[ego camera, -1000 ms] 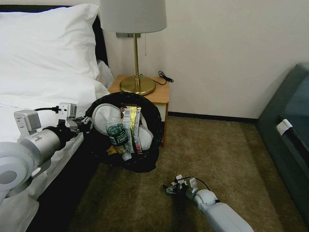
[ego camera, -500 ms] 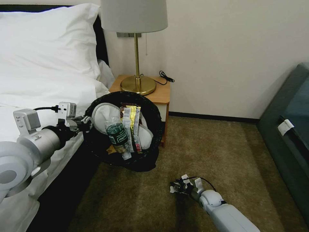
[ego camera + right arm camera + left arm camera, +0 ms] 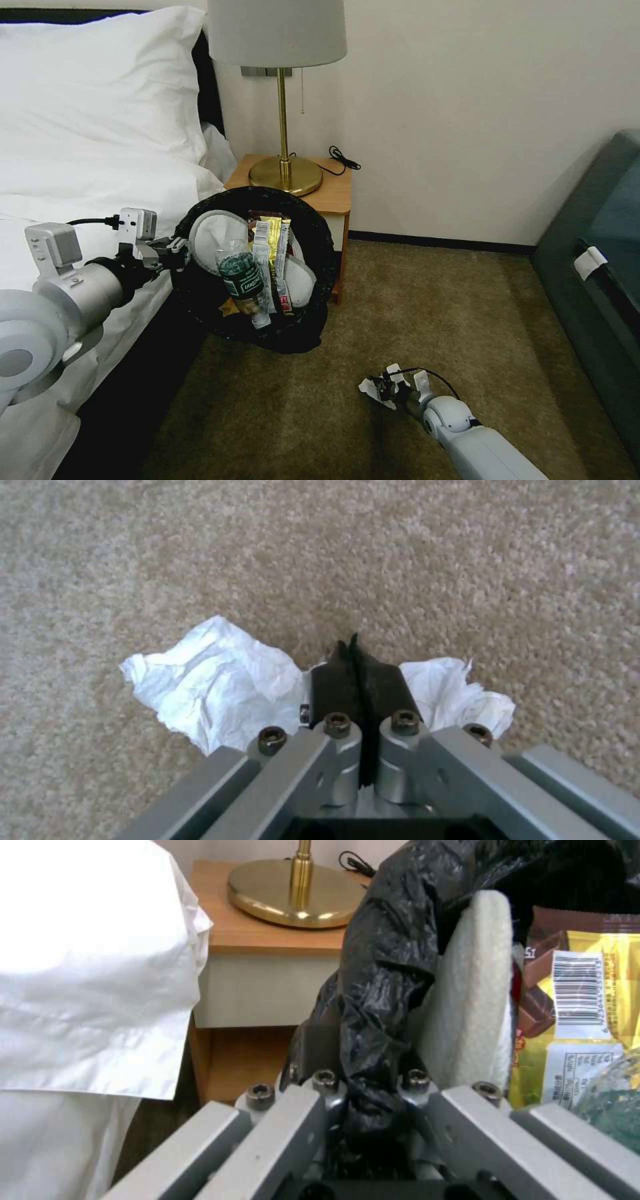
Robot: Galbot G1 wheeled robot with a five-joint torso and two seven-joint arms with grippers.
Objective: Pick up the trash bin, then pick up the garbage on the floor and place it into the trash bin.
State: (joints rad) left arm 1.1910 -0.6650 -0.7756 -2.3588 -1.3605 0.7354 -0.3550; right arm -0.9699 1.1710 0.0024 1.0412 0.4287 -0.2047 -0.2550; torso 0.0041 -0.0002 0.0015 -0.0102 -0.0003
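1. Right end effector (image 3: 360, 680) is clenched on a crumpled white tissue (image 3: 213, 680) low over the carpet (image 3: 433, 320).
2. Left end effector (image 3: 175, 252) is clamped on the bag-lined rim of the trash bin (image 3: 320, 233), held off the floor beside the nightstand (image 3: 333, 193); slippers, bottle and wrappers inside.
3. Advice: lift straight, clear the rim, release over the mouth centre.
4. Right arm reaches low and forward; left arm is extended level, bin tilted toward the camera.

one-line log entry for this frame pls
left gripper: shut on trash bin rim, bin held tilted beside bed | right gripper: shut on tissue, low over carpet | bin: slippers, bottle, wrappers
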